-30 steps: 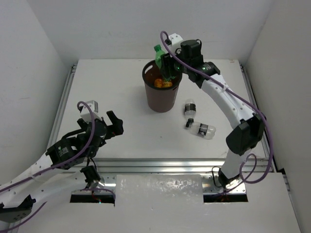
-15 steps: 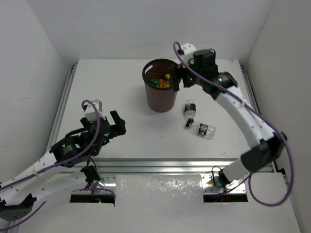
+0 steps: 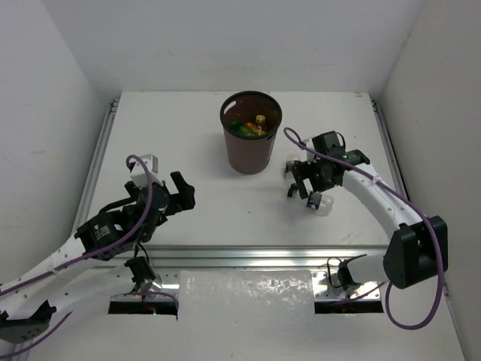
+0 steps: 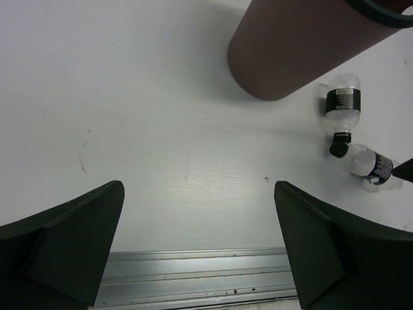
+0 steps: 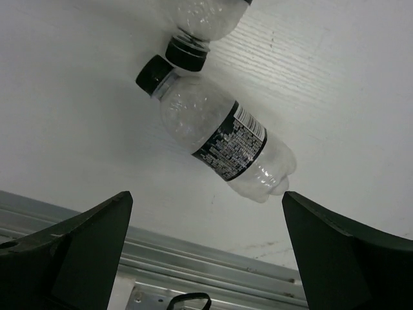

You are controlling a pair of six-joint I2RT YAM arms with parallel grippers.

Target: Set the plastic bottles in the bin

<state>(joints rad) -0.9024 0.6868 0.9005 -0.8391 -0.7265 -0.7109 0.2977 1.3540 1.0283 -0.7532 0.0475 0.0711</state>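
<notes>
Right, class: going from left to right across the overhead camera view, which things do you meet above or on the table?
First the left end effector → then the bin → then the right end effector.

Table: white, matt, faint grain, a few small scuffs. Near rail: brushed metal, dull sheen. Bin: brown plastic, smooth and matt; rim black, smooth. Bottles: clear glossy plastic, ridged black caps, printed black label. Left gripper and right gripper: matt black plastic.
</notes>
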